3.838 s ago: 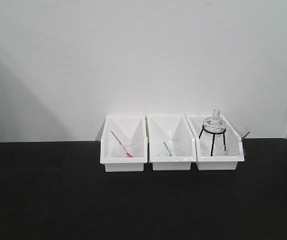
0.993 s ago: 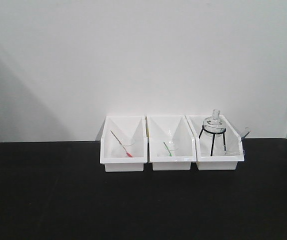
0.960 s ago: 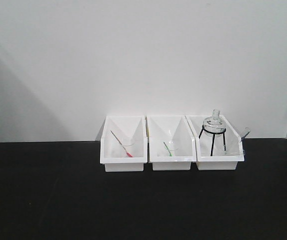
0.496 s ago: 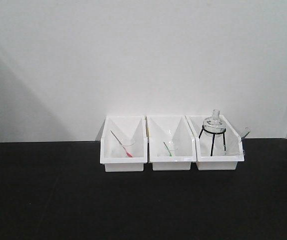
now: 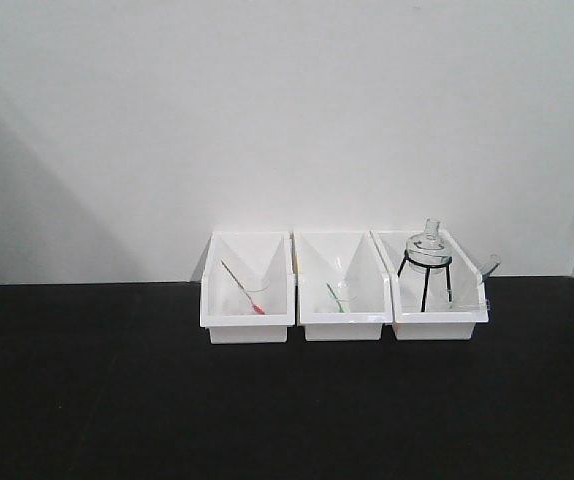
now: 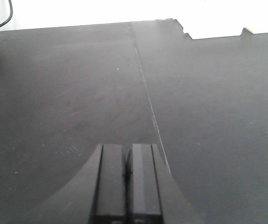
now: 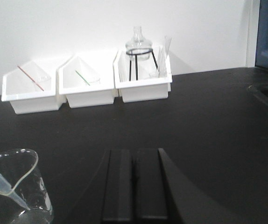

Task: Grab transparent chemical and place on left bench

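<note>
The transparent chemical (image 7: 3, 189), a clear pipette with its bulb end up, leans inside a glass beaker (image 7: 17, 186) at the lower left of the right wrist view. My right gripper (image 7: 134, 152) is shut and empty, low over the black bench, just right of that beaker and apart from it. My left gripper (image 6: 127, 148) is also shut and empty over bare black bench (image 6: 78, 84), beside a thin seam (image 6: 145, 88). Neither gripper shows in the front view.
Three white bins stand in a row against the back wall. The left bin (image 5: 248, 320) holds a red-tipped pipette (image 5: 242, 290), the middle bin (image 5: 342, 320) a green-tipped one (image 5: 335, 298). The right bin (image 5: 439, 322) holds a glass flask on a black tripod (image 5: 426, 262) and a slim clear tube (image 5: 489, 268).
</note>
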Controlling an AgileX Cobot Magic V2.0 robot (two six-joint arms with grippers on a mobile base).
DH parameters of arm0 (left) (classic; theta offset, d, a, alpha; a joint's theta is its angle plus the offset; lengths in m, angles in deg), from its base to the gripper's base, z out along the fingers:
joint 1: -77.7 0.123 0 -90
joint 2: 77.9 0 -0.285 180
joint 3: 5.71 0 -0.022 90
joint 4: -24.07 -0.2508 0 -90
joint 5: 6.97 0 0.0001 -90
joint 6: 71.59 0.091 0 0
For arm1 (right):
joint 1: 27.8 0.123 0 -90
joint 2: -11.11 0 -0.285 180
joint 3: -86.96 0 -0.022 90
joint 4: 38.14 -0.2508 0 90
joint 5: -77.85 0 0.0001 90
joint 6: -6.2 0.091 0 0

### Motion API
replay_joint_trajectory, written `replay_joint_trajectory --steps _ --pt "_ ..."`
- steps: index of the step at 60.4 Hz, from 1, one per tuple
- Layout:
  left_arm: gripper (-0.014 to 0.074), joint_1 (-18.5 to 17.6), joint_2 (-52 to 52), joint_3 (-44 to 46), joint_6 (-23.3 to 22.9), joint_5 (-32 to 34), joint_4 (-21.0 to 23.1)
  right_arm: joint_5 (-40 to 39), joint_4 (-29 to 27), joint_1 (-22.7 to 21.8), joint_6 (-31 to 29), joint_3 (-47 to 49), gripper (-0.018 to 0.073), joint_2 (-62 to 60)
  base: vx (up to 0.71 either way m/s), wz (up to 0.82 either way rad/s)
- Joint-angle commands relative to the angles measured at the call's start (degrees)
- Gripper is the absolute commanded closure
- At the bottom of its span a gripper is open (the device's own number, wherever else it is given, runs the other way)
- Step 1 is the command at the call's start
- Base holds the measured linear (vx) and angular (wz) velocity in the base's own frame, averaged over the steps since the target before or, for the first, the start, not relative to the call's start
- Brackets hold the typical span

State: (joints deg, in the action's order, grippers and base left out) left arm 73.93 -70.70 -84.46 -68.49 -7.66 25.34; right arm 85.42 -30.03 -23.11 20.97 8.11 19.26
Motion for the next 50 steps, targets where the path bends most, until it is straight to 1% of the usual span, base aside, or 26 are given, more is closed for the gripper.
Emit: replay_joint_trajectory --steps 1,50 --pt "0.0600 -0.1 -1.1 -0.9 -0.4 4.5 0.0 -3.2 -0.4 -0.3 -1.4 -0.5 0.0566 -1.5 0.00 0.00" --pt "0.0600 -0.1 -1.1 -0.9 -0.4 4.5 0.0 -3.7 -0.7 -0.3 -1.3 -0.5 0.0566 -1.4 0.00 0.00"
